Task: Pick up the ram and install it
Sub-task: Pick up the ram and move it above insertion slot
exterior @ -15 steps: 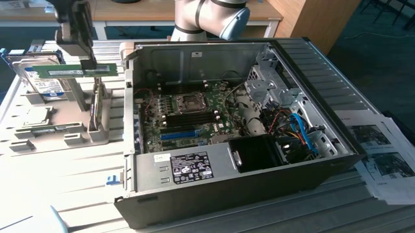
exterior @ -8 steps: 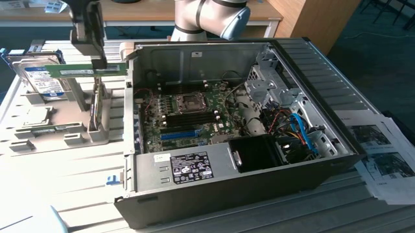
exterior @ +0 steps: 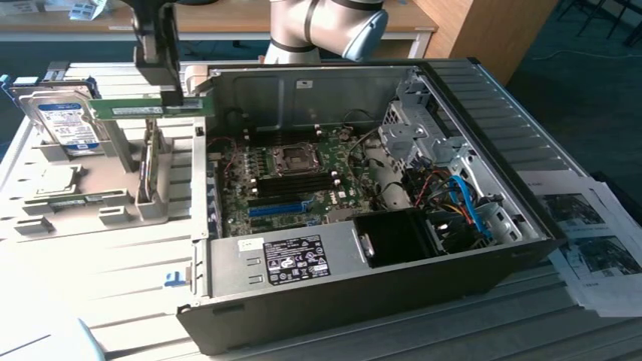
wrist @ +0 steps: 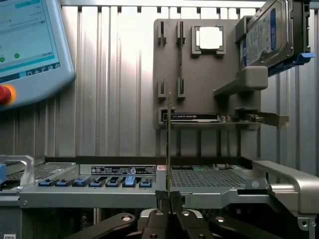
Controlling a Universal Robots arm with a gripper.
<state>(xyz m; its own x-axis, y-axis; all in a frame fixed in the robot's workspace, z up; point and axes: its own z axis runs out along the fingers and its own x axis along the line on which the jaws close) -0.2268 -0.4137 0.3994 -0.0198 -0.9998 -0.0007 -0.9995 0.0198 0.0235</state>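
The gripper [exterior: 168, 96], nearly closed, is clamping the ram [exterior: 125, 110] at the exterior view's upper left; carrying it level seems advisable.

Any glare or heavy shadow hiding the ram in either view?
Exterior view: the ram is evenly lit, the table washes out pale, the case is shadowed inside. Wrist view: glare streaks the ribbed table, the processor chip shines, the ram, edge-on, is free of glare.

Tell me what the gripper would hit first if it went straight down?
Probably the edge of the computer case. The gripper, shut on the ram, hangs above it, though depth is unclear.
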